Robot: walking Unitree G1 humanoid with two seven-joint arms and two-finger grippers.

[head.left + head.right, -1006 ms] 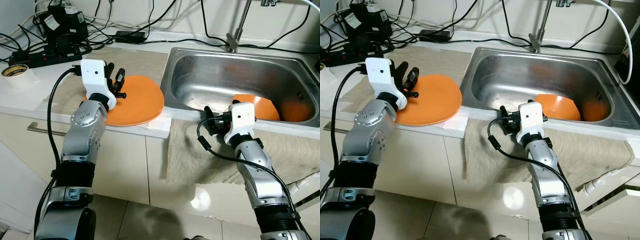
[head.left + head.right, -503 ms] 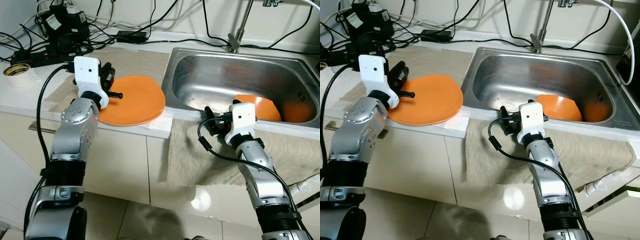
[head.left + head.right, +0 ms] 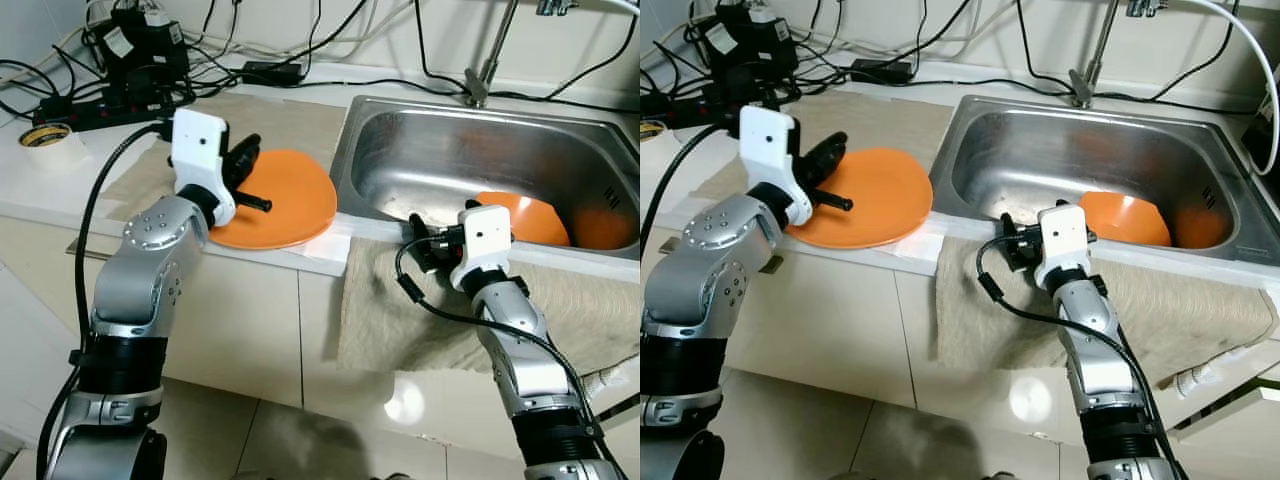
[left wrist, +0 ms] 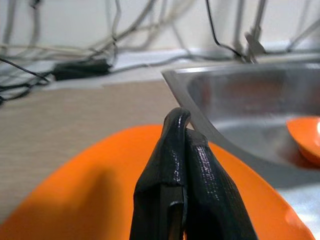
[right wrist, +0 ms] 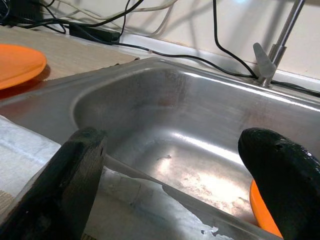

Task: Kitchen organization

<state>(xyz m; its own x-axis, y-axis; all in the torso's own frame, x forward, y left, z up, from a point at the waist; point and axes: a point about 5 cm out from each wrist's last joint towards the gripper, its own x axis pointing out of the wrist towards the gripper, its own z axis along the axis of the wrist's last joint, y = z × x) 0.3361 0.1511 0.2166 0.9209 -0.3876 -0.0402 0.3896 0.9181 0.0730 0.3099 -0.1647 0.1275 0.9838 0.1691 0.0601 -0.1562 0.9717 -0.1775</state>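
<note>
Here, left gripper [image 4: 182, 131] closed over orange plate [image 3: 285, 195] — right gripper [image 5: 172, 165] spread wide

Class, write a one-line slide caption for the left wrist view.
Left gripper, fingers shut, over an orange plate beside the steel sink.

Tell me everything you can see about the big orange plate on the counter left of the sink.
The round orange plate looks like smooth matte plastic, shallow with a gently raised rim. It lies flat on a beige cloth mat beside the steel sink, its near edge reaching the white counter's front edge. The left gripper, fingers closed together, sits over its left part; contact is unclear.
</note>
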